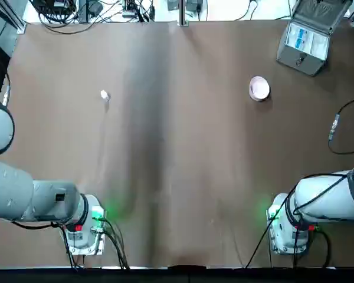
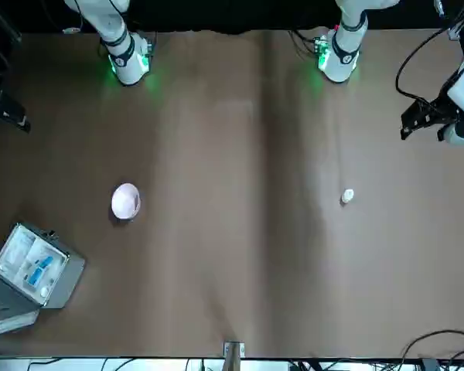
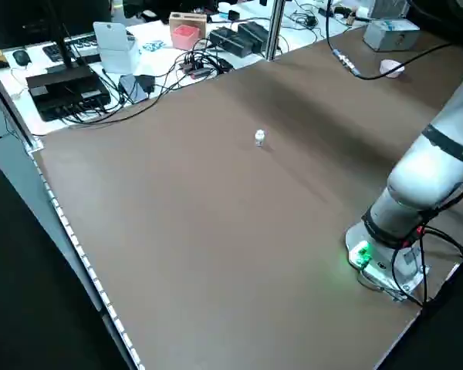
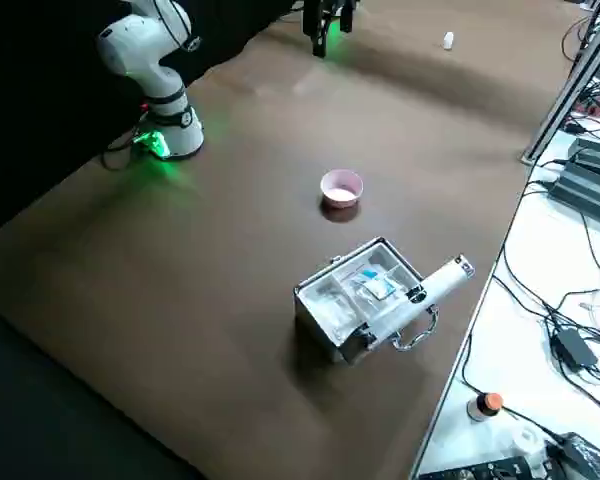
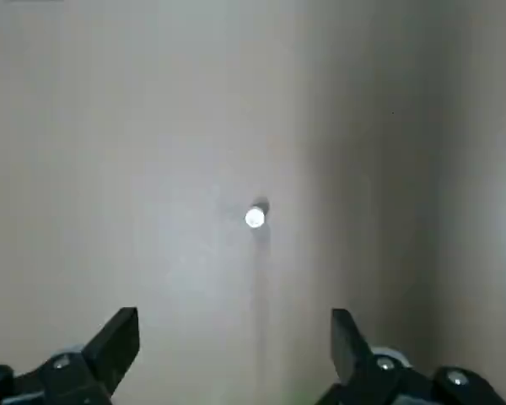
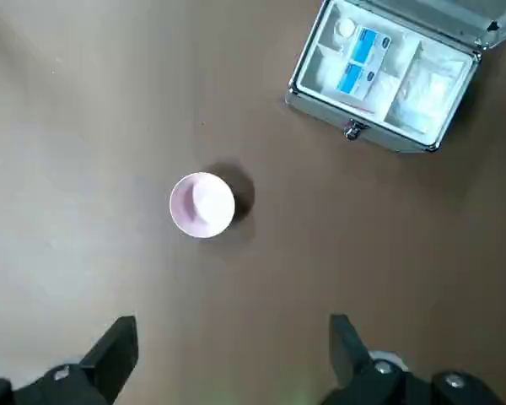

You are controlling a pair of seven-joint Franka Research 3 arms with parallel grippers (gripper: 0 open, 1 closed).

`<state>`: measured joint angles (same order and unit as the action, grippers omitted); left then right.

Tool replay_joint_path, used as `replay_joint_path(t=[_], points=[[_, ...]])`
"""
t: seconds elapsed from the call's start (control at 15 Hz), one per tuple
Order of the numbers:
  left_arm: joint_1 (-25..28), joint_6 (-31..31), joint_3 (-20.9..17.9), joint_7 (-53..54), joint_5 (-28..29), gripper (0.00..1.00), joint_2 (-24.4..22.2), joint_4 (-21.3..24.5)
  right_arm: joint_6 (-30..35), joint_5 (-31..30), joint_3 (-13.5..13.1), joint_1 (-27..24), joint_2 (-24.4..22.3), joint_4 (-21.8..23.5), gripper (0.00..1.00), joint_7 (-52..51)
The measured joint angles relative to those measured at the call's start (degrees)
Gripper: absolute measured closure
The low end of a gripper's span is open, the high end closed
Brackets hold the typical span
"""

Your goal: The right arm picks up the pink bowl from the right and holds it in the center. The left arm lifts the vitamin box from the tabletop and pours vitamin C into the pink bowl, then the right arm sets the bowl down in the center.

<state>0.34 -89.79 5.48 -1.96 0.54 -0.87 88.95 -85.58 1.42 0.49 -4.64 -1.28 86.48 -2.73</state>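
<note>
readable text: none | readable numbers: none | brands or signs: none legible | white packet with bright blue blocks (image 6: 363,63) in the grey metal hinged case (image 6: 363,131): small dark marks, too small to read | small whitish rounded container (image 3: 259,137): no legible label

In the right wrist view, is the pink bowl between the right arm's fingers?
No, the bowl sits on the tabletop, beyond them.

The left end effector (image 5: 235,350) is open, its two fingers wide apart. The right end effector (image 6: 234,354) is likewise open. Both arms appear to hold their end effectors above the tabletop (image 1: 183,147), though the view is partial.
</note>
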Motion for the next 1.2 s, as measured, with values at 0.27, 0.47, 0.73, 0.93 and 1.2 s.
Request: replay_joint_path(t=[0.27, 0.47, 0.73, 0.93, 1.2], points=[[0.03, 0.15, -0.10, -0.22, 0.00, 0.00, 0.03, 0.00, 0.01, 0.00, 0.02, 0.00, 0.00, 0.00, 0.00, 0.00], [0.24, 0.16, -0.17, -0.19, 0.00, 0.00, 0.38, 0.00, 0.16, 0.00, 0.03, 0.00, 0.01, 0.18, 0.00, 0.00], [0.98, 0.03, -0.34, 0.09, 0.02, 0.00, 2.91, 0.02, -0.15, 0.00, 0.18, 0.01, 0.50, 2.69, 0.00, 1.06], [3.77, -1.29, -0.40, 6.10, 0.03, 0.00, 6.22, -0.06, -4.15, 0.06, 0.38, 0.44, 1.96, 7.48, 0.00, 1.33], [10.14, -2.30, -0.44, 21.34, -0.79, 0.00, 10.57, -1.45, -13.82, 0.08, 0.67, 3.01, 7.31, 15.38, 0.01, 4.78]])
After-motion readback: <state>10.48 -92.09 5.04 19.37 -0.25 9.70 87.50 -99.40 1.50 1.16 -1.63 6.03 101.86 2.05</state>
